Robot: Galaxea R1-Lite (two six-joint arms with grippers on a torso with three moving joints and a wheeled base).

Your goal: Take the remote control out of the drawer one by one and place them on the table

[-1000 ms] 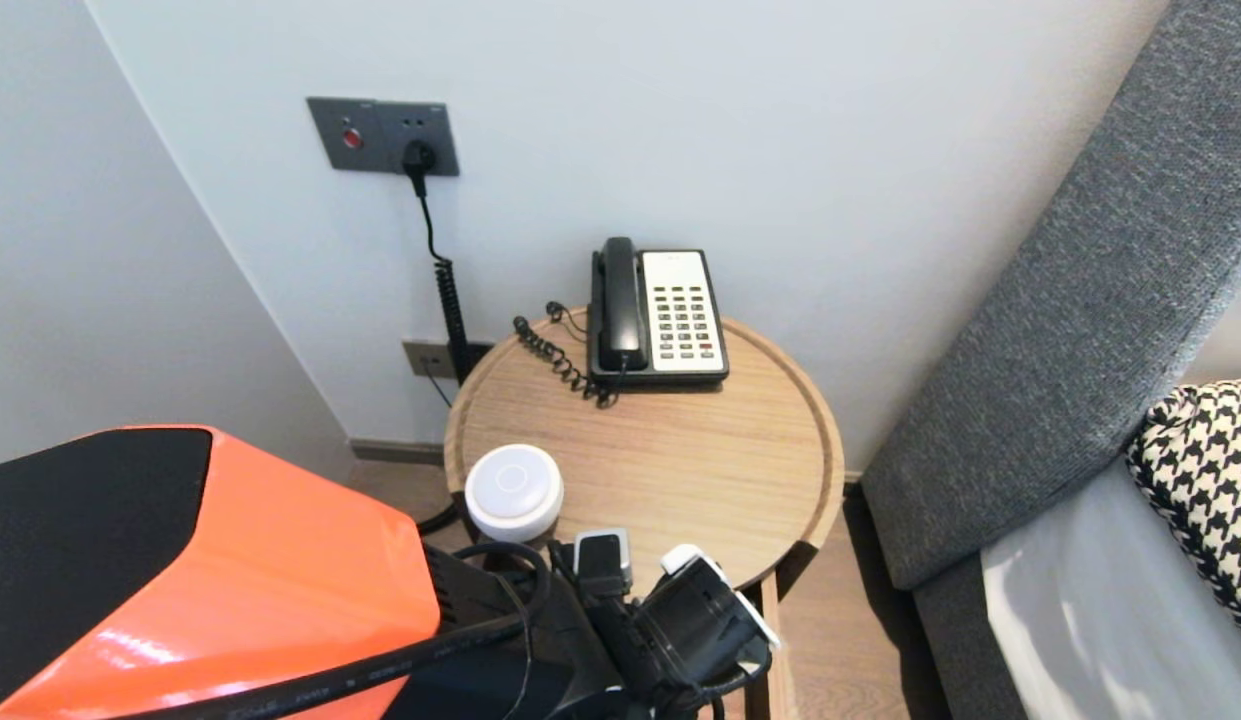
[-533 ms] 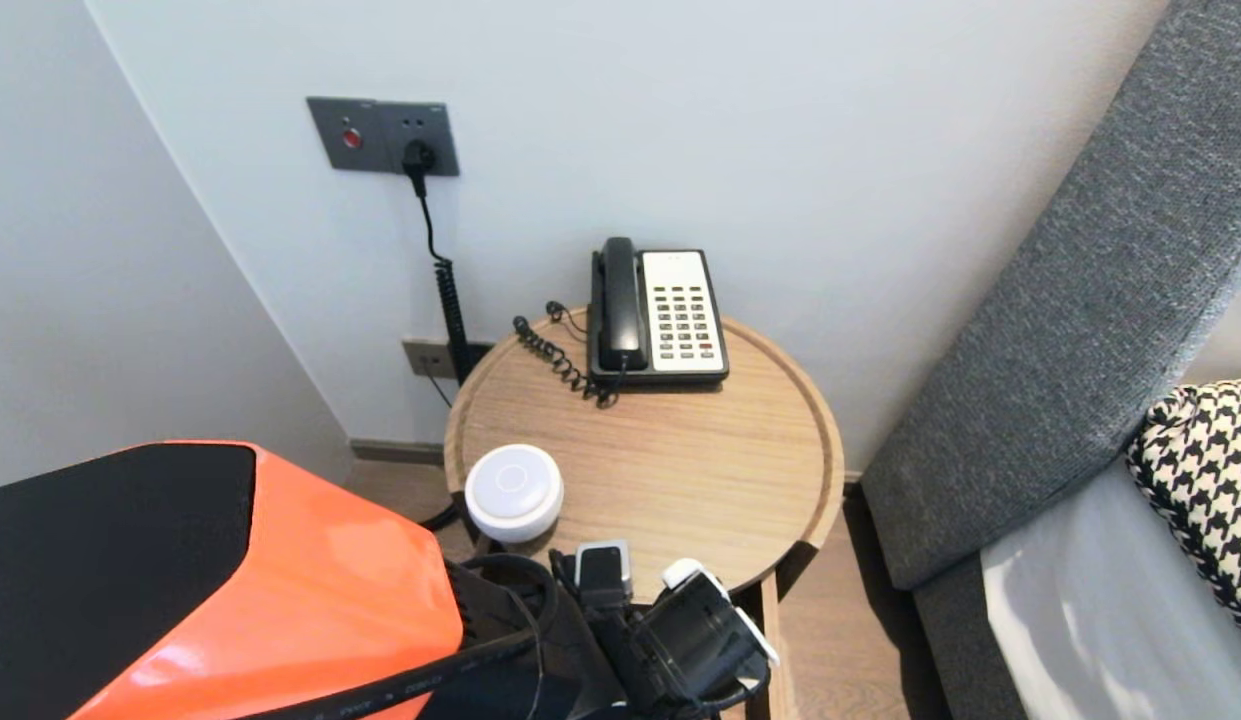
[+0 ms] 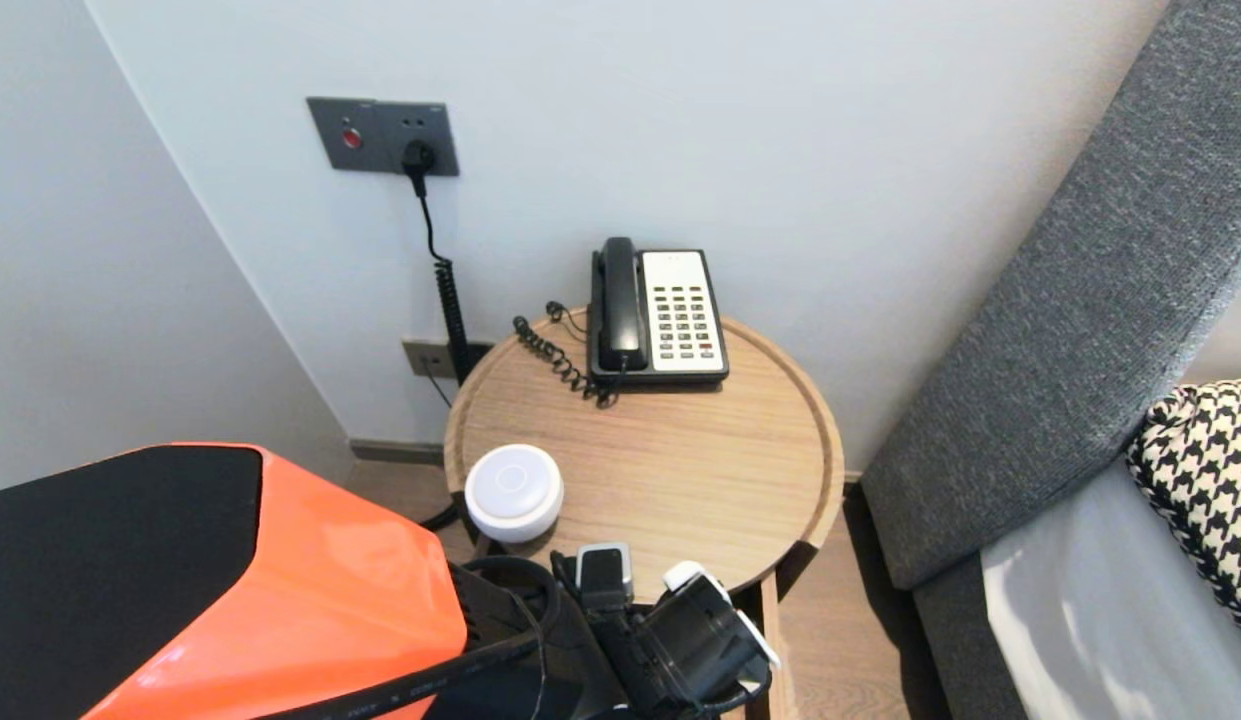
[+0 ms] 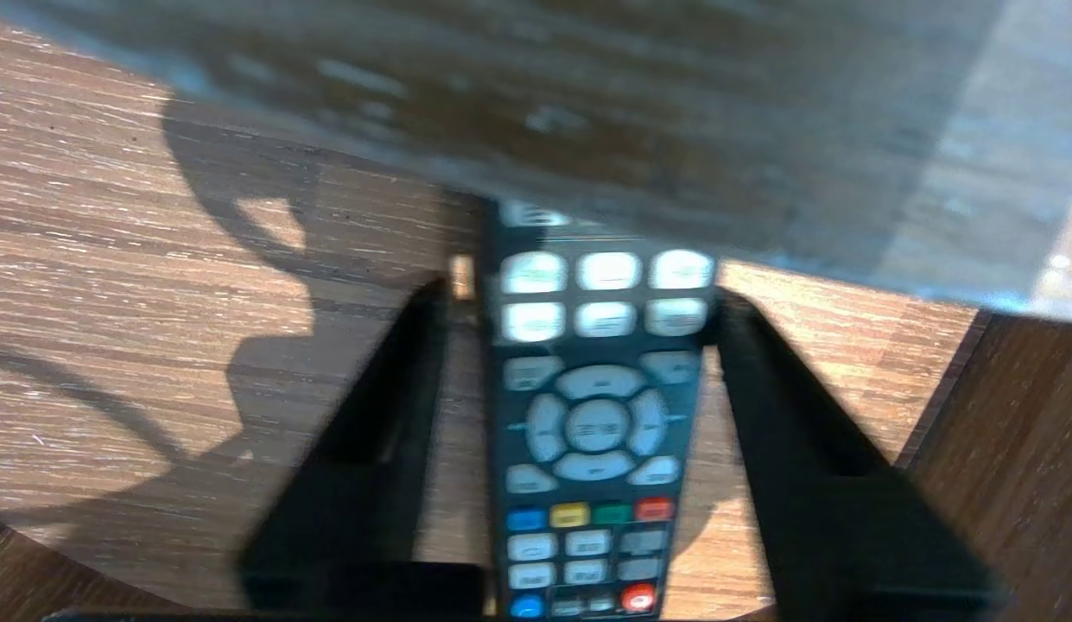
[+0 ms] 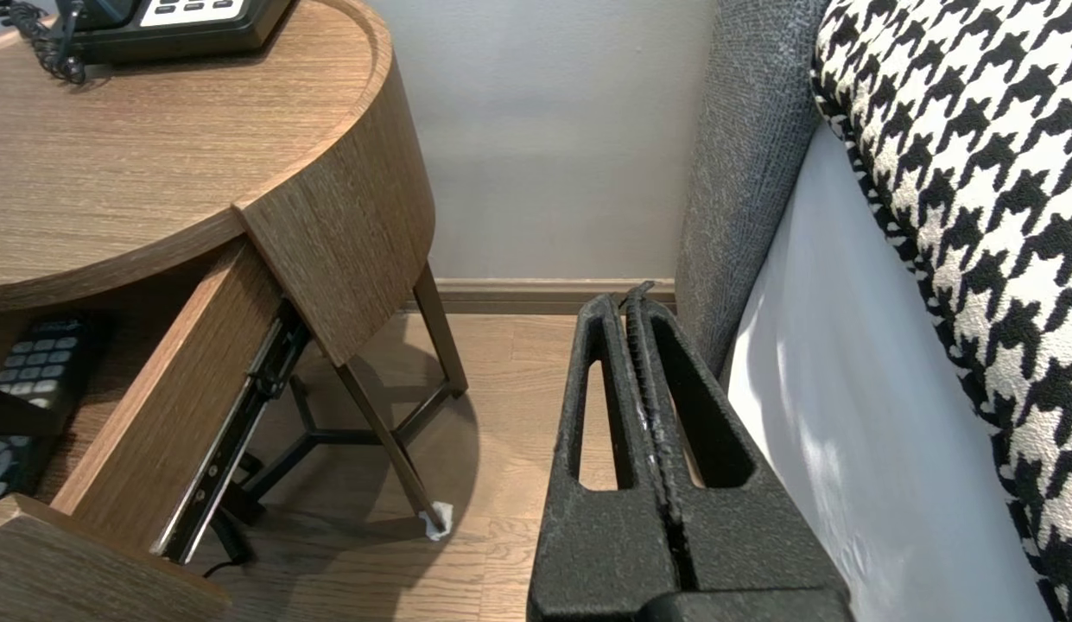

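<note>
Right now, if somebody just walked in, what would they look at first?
Probably the remote control with coloured buttons, lying in the open drawer between the spread fingers of the left pincer. Next, the robot's big orange cover low on the left, and the black-and-white telephone at the back of the round wooden table. The right pincer hangs shut beside the houndstooth cushion.

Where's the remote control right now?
In the left wrist view the remote control lies flat in the open drawer beneath the round side table top, at the table's near side, between the fingers of the left hand.
</note>
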